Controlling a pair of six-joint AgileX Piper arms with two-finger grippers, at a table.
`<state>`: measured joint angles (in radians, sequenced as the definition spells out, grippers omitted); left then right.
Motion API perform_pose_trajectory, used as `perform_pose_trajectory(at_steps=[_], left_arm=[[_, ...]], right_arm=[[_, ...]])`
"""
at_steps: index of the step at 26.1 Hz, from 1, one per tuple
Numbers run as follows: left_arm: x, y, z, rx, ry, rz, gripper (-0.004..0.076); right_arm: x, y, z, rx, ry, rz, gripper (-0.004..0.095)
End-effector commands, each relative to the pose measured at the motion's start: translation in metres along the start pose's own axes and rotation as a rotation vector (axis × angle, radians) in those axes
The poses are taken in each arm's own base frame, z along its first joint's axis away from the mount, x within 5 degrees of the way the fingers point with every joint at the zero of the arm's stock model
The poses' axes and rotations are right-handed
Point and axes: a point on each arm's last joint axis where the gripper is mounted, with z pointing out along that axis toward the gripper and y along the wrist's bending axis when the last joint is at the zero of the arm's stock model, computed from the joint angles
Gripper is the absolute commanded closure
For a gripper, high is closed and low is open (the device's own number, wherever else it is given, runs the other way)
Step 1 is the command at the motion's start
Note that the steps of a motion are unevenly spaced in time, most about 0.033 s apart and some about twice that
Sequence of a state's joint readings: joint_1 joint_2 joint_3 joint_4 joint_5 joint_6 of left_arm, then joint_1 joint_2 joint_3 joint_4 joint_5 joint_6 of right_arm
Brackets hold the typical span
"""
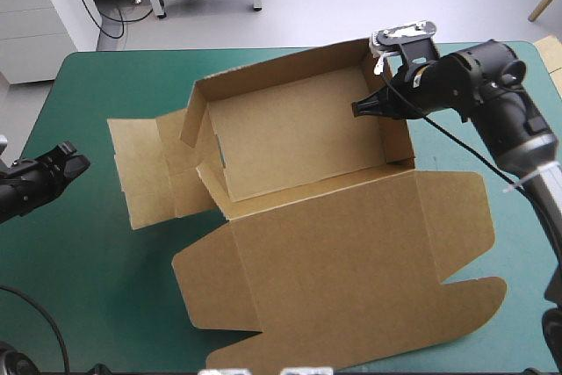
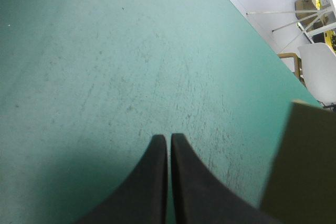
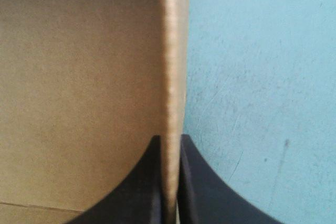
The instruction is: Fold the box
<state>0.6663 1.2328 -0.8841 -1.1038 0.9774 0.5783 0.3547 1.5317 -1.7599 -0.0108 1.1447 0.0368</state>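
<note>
Teal-green table (image 1: pixel 97 287): box (image 1: pixel 299 129) mid-table, lid (image 1: pixel 351 261) flat toward near edge. Right wrist view shows right gripper (image 3: pixel 169 139) pinching its right wall (image 3: pixel 172 51); left gripper (image 2: pixel 169 137) closed, empty, near left edge.

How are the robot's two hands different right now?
The right gripper pinches a wall of the box; the left gripper holds nothing. The right gripper is at the box; the left gripper is off apart, over bare teal-green cover near the table's left edge. Both have black fingers, nearly together.
</note>
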Motion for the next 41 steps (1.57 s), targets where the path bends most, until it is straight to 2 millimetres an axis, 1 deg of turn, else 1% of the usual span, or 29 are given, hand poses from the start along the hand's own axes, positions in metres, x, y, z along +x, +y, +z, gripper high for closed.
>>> perform_pose_trajectory(at_steps=[1,3,5,7,9,11,15,17,21,26,29,30,32,33,35,38,39,41], left_arm=[[-0.005,-0.016,-0.008,0.061,-0.054,0.016,0.0718],[-0.005,-0.016,-0.008,0.060,-0.055,0.049,0.0711],[-0.005,-0.016,-0.008,0.059,-0.056,0.088,0.0685],[-0.005,-0.016,-0.008,0.062,-0.057,0.111,0.0630],[-0.004,-0.016,-0.008,0.065,-0.043,0.130,0.0554],[-0.003,-0.015,-0.007,0.060,-0.033,0.152,0.0437],[-0.001,-0.013,-0.004,0.016,-0.015,0.184,0.0178],[0.001,-0.013,-0.001,0.002,0.013,0.209,0.0111],[0.004,-0.011,0.004,-0.024,0.052,0.263,0.0106],[0.003,-0.010,0.007,-0.007,0.047,0.231,0.0106],[0.005,-0.011,0.011,0.010,0.072,0.230,0.0106],[0.007,-0.014,0.014,0.020,0.085,0.237,0.0106],[0.017,-0.026,0.025,0.074,0.154,0.294,0.0106],[0.024,-0.035,0.031,0.106,0.185,0.321,0.0106],[0.029,-0.045,0.035,0.162,0.197,0.374,0.0106],[0.031,-0.055,0.035,0.236,0.192,0.374,0.0106],[0.030,-0.060,0.033,0.276,0.190,0.368,0.0106],[0.030,-0.068,0.031,0.365,0.188,0.353,0.0106]], right_arm=[[-0.008,0.000,-0.053,-0.014,-0.197,0.005,0.0910],[-0.006,0.000,-0.059,-0.014,-0.213,0.001,0.0910],[-0.006,0.000,-0.063,-0.014,-0.221,0.001,0.0910],[-0.006,0.000,-0.063,-0.012,-0.219,-0.018,0.0910],[-0.006,0.000,-0.063,-0.011,-0.225,-0.029,0.0910],[-0.008,0.000,-0.064,-0.016,-0.245,-0.027,0.0910],[-0.010,0.002,-0.064,-0.034,-0.264,-0.019,0.0910],[-0.010,0.005,-0.064,-0.067,-0.269,-0.032,0.0910],[-0.014,0.014,-0.067,-0.166,-0.320,-0.030,0.0911],[-0.018,0.022,-0.069,-0.262,-0.365,-0.020,0.0910],[-0.020,0.023,-0.068,-0.279,-0.379,-0.007,0.0910],[-0.020,0.023,-0.067,-0.278,-0.378,-0.007,0.0911],[-0.021,0.023,-0.062,-0.280,-0.367,-0.004,0.0910],[-0.022,0.023,-0.057,-0.278,-0.359,-0.003,0.0910],[-0.024,0.023,-0.048,-0.271,-0.342,-0.004,0.0910],[-0.027,0.013,-0.032,-0.231,-0.316,0.018,0.0912],[-0.027,0.005,-0.028,-0.212,-0.310,0.041,0.0920],[-0.028,-0.004,-0.024,-0.190,-0.304,0.062,0.0929]])
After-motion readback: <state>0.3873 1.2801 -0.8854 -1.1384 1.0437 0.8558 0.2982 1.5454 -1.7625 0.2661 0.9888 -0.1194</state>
